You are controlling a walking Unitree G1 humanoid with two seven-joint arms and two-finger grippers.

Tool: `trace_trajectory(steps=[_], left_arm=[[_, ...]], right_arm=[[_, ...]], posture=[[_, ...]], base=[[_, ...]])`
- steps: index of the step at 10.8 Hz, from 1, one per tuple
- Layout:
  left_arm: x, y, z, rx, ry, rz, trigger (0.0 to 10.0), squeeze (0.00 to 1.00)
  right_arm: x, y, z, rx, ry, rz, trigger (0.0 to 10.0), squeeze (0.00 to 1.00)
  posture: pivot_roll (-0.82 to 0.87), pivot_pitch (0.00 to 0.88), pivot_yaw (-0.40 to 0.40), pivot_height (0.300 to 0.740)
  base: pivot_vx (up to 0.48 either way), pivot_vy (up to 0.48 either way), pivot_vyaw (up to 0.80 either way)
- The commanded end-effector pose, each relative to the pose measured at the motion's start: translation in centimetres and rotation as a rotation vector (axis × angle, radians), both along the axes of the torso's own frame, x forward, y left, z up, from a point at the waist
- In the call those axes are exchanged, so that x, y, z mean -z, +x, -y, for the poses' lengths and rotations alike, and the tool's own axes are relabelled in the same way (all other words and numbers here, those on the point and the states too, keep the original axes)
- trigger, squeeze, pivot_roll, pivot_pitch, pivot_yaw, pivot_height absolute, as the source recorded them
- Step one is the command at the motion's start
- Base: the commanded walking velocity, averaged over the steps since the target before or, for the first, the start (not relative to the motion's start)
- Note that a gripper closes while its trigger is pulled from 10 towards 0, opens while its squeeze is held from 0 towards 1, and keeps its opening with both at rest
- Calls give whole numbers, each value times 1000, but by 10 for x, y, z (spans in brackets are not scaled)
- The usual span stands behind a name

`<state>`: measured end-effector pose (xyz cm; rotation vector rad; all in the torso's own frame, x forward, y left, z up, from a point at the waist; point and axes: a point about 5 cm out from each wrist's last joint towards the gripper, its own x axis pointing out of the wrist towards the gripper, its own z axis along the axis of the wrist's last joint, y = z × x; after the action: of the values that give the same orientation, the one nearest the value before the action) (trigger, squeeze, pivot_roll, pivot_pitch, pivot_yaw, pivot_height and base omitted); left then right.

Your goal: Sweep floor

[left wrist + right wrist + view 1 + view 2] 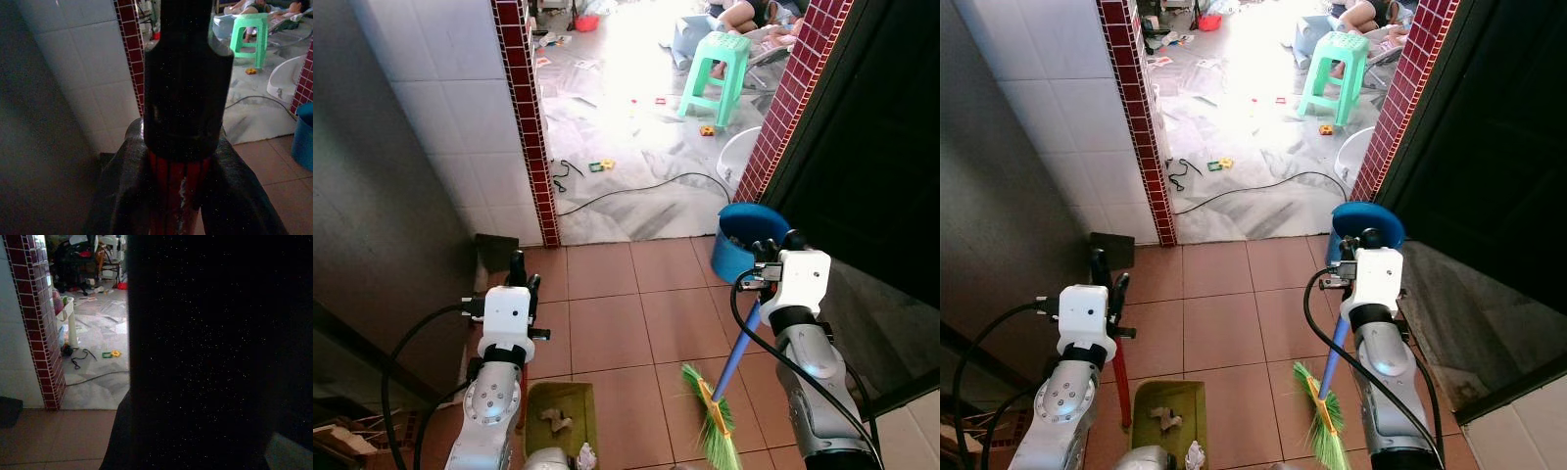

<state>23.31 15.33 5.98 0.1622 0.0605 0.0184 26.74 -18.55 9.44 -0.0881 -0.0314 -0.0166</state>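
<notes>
Nearest the robot, the left gripper [1105, 266] clamps the red-handled dustpan [1167, 416], already holding scraps; the right gripper [771, 250] grasps the broom [717, 411]. Beyond, a blue bucket [744, 240] stands close: a wide stroke could knock it.

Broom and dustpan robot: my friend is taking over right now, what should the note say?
Left gripper: shut on the red handle of the olive-green plastic dustpan, which sits on the terracotta tile floor with crumpled paper scraps in it.
Right gripper: shut on the blue stick of the green-bristled broom, bristles on the tiles right of the dustpan.
Blue round plastic bucket stands by the doorway.
Done: some scraps collected.
Left: sweep the rest, likely empty the dustpan.
</notes>
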Motion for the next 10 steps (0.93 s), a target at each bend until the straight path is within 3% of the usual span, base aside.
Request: trace_trajectory(steps=[1,5,7,10], left_arm=[[-9,7,-2,-8,4,44,10000,0],[-9,9,-2,-1,4,42,10000,0],[-9,9,-2,0,2,42,10000,0],[-9,9,-2,2,0,43,10000,0]], right_arm=[[9,-1,2,17,-12,-54,10000,0],[10,-1,2,21,-17,-58,10000,0],[12,-2,2,29,-5,-77,10000,0],[11,-2,1,24,-21,-67,10000,0]], posture=[[-52,0,-17,740],[-55,0,-13,740],[-55,0,-13,740],[-57,0,-10,740]], base=[[0,0,0],[0,0,0],[0,0,-600],[0,0,0]])
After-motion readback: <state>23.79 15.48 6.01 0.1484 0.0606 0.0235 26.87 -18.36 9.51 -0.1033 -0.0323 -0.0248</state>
